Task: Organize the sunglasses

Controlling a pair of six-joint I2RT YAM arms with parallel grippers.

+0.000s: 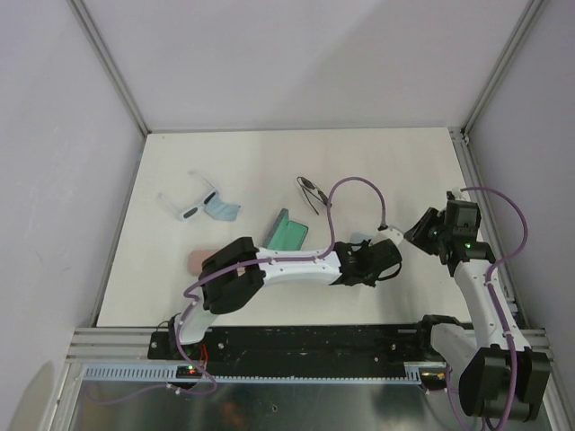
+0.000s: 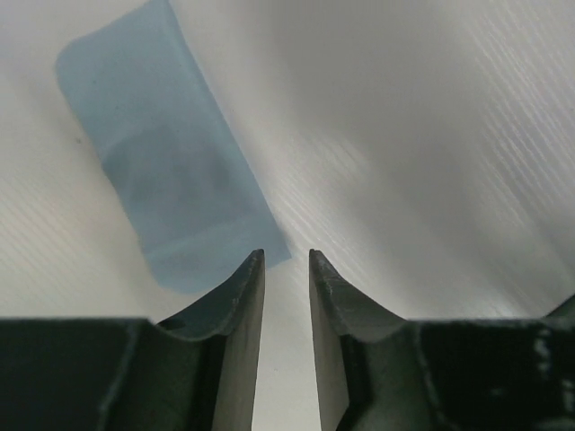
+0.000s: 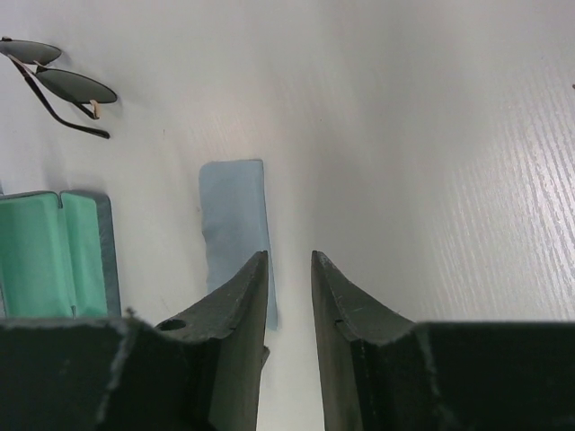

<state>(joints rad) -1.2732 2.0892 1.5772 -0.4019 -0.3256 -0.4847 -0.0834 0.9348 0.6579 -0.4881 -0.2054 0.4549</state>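
Note:
The dark-framed sunglasses lie open at the table's middle back; they also show in the right wrist view. The white-framed sunglasses lie at the left, touching a light blue cloth. My left gripper hovers low at the centre right, its jaws a narrow gap apart and empty, beside a second blue cloth. My right gripper is at the right, jaws slightly apart and empty, pointing towards that cloth.
An open case with a green lining sits left of the cloth. A pink case lies partly under the left arm. Walls close in the table on three sides.

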